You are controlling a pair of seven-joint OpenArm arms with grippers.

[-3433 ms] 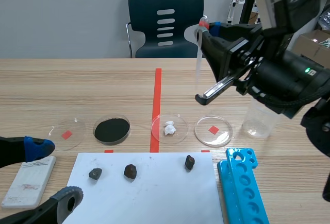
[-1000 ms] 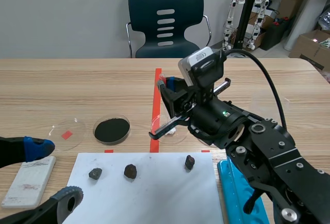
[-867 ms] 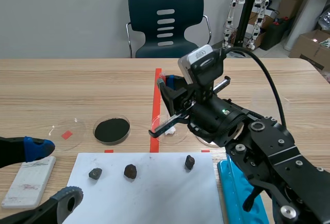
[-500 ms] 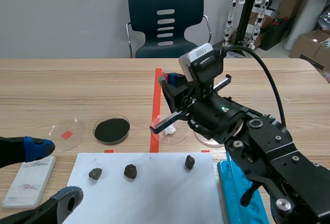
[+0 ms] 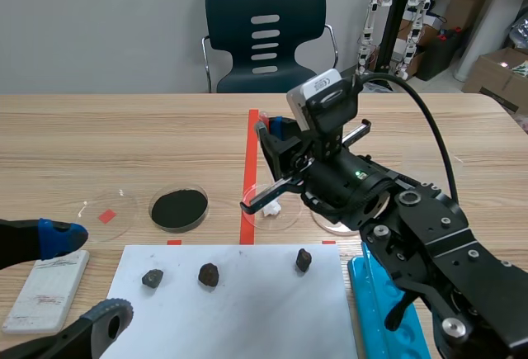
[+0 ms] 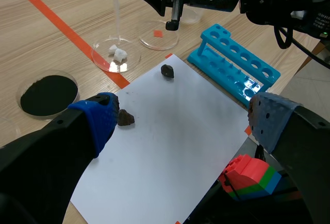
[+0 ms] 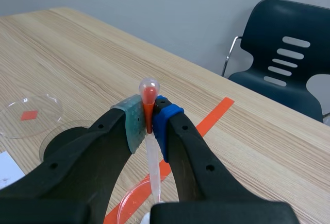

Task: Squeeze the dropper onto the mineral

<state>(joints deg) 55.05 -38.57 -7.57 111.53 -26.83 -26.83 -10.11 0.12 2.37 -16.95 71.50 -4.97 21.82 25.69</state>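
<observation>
Right claw (image 7: 148,118) clenched on dropper (image 7: 152,165); long axis vertical, tip down over white mineral (image 6: 117,54) in petri dish (image 6: 95,58). Left claw (image 6: 183,116) released, farther off, above paper sheet (image 6: 170,147).

R gripper (image 7: 148,123) pinches the dropper (image 7: 152,152) - its reddish bulb pokes up above the pads and the clear tube hangs down btw the fingers. One pad is grey-green, the other blue. Below is the wood table (image 7: 77,49) w/ an orange tape line. A clear dish (image 7: 47,105) sits off to one side, a dark blue chair (image 7: 289,80) behind.
</observation>
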